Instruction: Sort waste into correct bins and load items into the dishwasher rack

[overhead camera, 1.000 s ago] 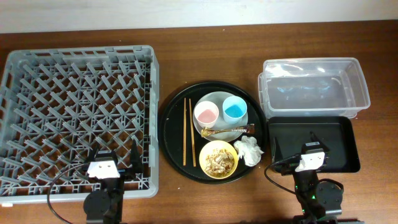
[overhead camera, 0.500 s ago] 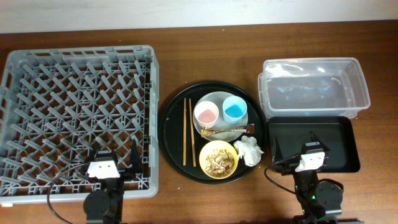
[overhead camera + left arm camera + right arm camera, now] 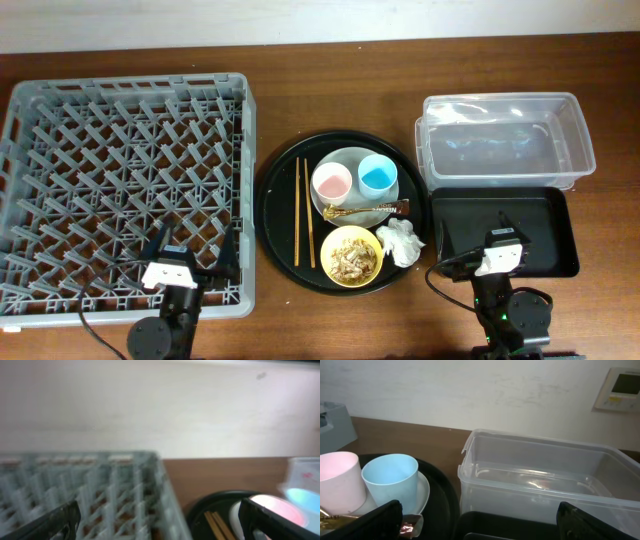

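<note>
Left tool (image 3: pixel 160 521) (blurred view, apparently spread) and right tool (image 3: pixel 480 520), spread, both empty at near bench (image 3: pixel 340 322) edge. Tissue (image 3: pixel 400 243) lies on round tray (image 3: pixel 275 215), just right of bowl (image 3: pixel 351 256); pinch its crown, avoiding bowl rim.

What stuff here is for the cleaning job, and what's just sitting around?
For the job: rack, tub, black tray, tissue, scraps, bowl, plate, pink cup, blue cup, chopsticks, stick wrapper.
Just lying about: round tray, wall panel.
</note>
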